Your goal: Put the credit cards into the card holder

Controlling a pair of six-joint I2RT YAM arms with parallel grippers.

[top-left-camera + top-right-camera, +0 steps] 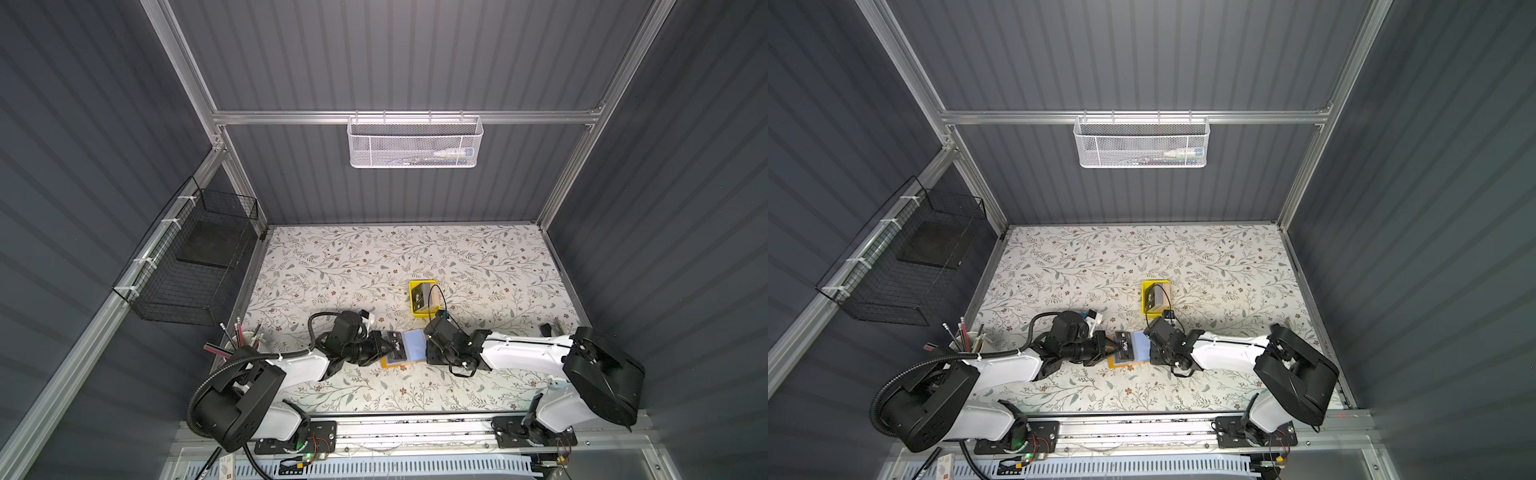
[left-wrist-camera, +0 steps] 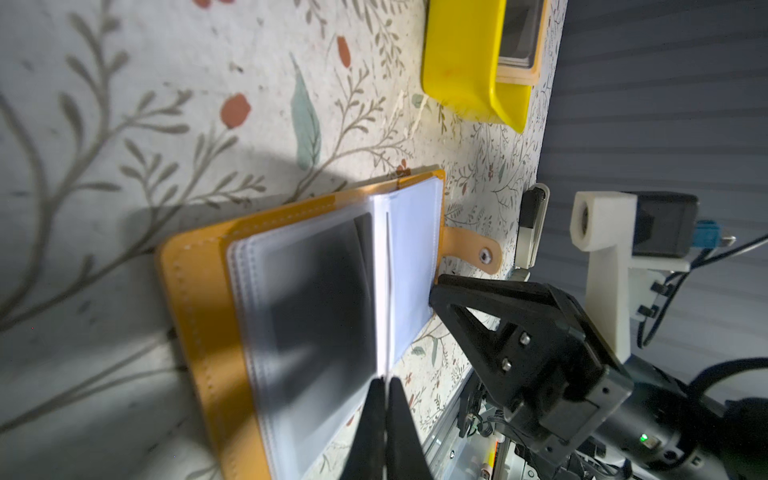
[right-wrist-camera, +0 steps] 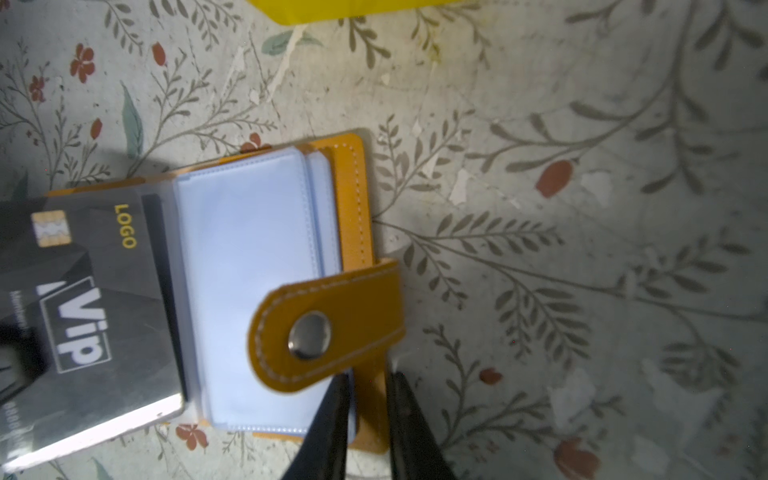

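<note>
The card holder lies open on the floral table, mustard cover down and bluish sleeve pages up. My right gripper is shut on its cover edge, beside the snap strap; one of its fingers shows in the left wrist view. A black "VIP" credit card hangs tilted over the holder's other half, with my left gripper shut on it. That wrist view shows the card edge-on. In both top views it sits between the grippers. More credit cards lie in a yellow tray.
The yellow tray stands just behind the holder. A cup of pencils sits at the table's left edge by the left arm. A black wire basket hangs on the left wall and a white mesh basket on the back wall.
</note>
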